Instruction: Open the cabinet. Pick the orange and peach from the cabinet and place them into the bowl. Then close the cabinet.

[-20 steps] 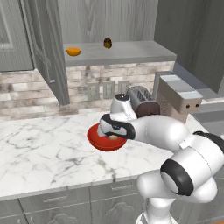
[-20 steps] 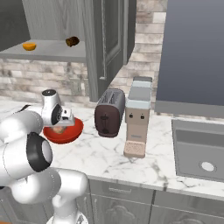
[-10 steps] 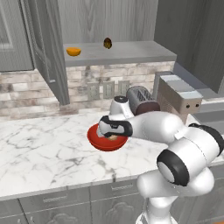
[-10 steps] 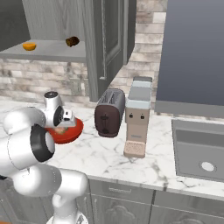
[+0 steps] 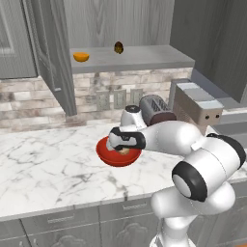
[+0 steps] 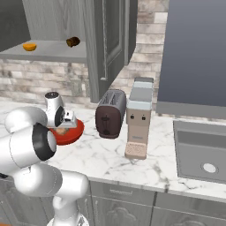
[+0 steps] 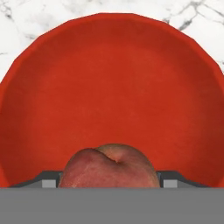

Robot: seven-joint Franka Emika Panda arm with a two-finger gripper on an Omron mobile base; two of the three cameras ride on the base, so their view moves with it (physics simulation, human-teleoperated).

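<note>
The pincer (image 5: 124, 146) hangs spread over the bowl (image 5: 107, 155) mid-counter, the peach (image 7: 109, 167) lying between its fingers inside, while the orange (image 5: 81, 57) waits on the cabinet (image 5: 54, 67) shelf up-left.

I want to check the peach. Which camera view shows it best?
The hand view: the peach is large and close, inside the red bowl. The left base view shows a small part of it under the hand; the right base view does too.
</note>
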